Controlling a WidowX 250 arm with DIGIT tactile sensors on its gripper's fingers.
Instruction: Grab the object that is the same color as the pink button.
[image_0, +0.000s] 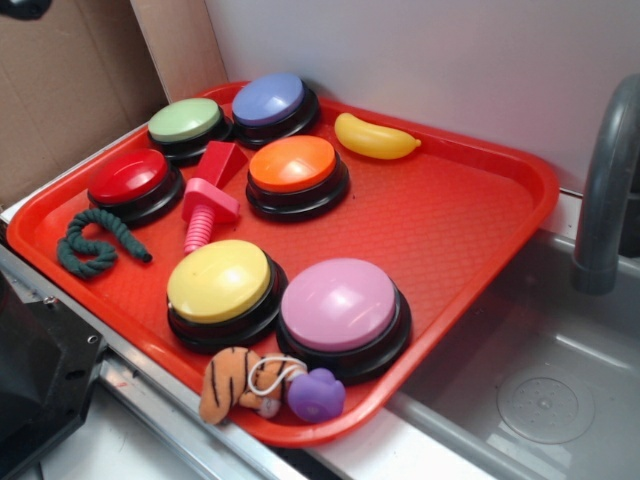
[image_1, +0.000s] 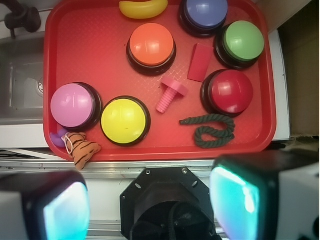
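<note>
On the counter beside the sink (image_0: 560, 400) you have a red tray (image_0: 450, 230) with a textured floor and a raised rim, and it holds everything. Six domed buttons on black bases sit in it: pink button (image_0: 338, 304), yellow button (image_0: 218, 281), orange button (image_0: 292, 163), red button (image_0: 128, 176), green button (image_0: 184, 119) and violet button (image_0: 268, 98). You find the bolt (image_0: 204, 211) lying on its side in the middle, between the orange, red and yellow buttons; it is pink plastic with a flat head and a ribbed shaft. A red wedge (image_0: 220, 160) lies just beyond its head. A smooth yellow banana (image_0: 374, 137) lies at the far rim, a coiled green rope (image_0: 92, 242) near the red button, and a plush tiger (image_0: 232, 382) and a rounded purple toy (image_0: 316, 395) at the near rim. No writing can be read. From the wrist view, your gripper (image_1: 150, 210) has its jaws wide apart, well short of the tray and holding nothing.
</note>
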